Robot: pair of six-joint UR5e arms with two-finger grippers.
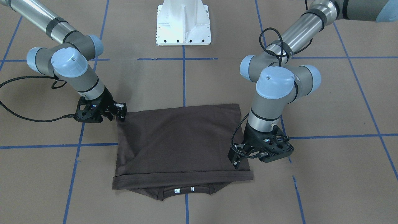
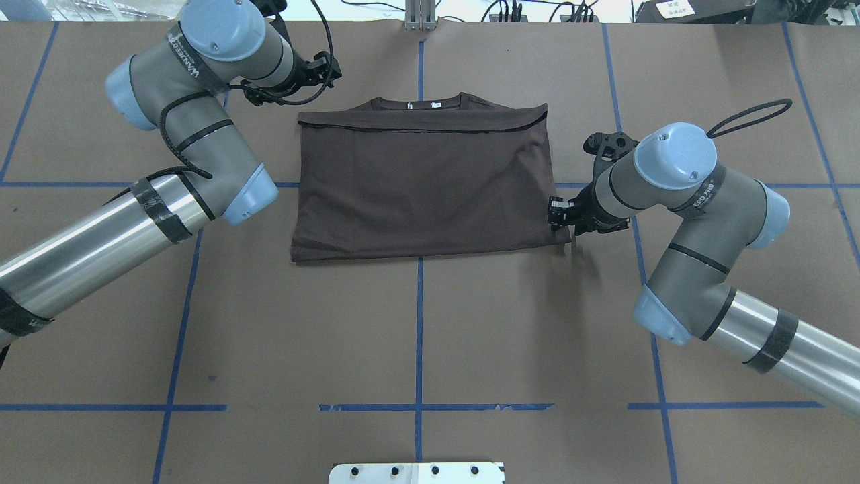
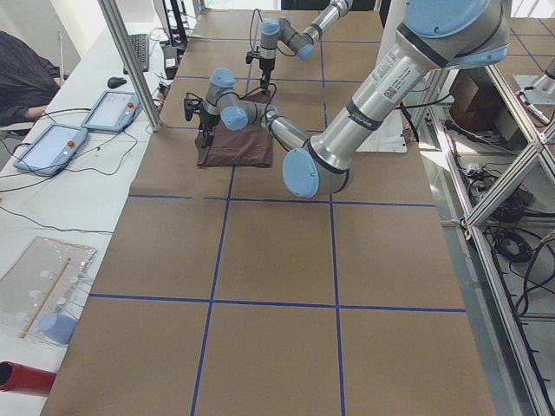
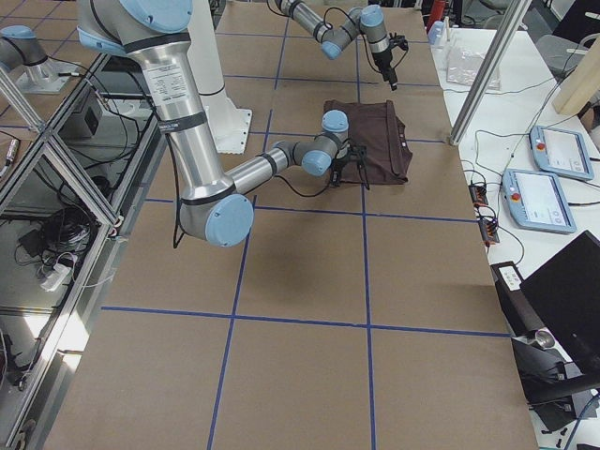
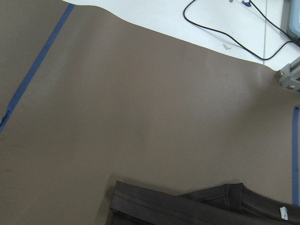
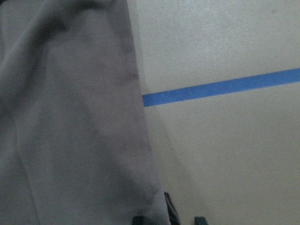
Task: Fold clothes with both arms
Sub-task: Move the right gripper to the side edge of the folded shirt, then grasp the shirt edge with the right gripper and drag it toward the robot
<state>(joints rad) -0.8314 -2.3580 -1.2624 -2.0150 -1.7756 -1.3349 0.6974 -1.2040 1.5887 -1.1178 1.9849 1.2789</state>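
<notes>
The dark brown T-shirt [image 1: 183,143] [image 2: 423,181] lies folded into a rectangle on the brown table. Its collar and white tags [image 1: 183,189] poke out from under the far edge. My right gripper [image 1: 122,113] [image 2: 556,216] is low at the shirt's right edge, near the corner closest to the robot. In the right wrist view the fingertips [image 6: 137,219] stand apart with the shirt [image 6: 70,117] edge between them, so it is open. My left gripper [image 1: 236,160] [image 2: 326,70] hovers open just outside the shirt's far left corner. The left wrist view shows that shirt [image 5: 197,208] corner and no fingers.
Blue tape lines [image 2: 418,323] cross the table. The white pedestal base [image 1: 183,25] stands on the robot's side. Beyond the table's far edge are tablets [image 3: 52,147], cables and a seated person [image 3: 22,82]. A metal frame post [image 3: 130,61] rises at that edge.
</notes>
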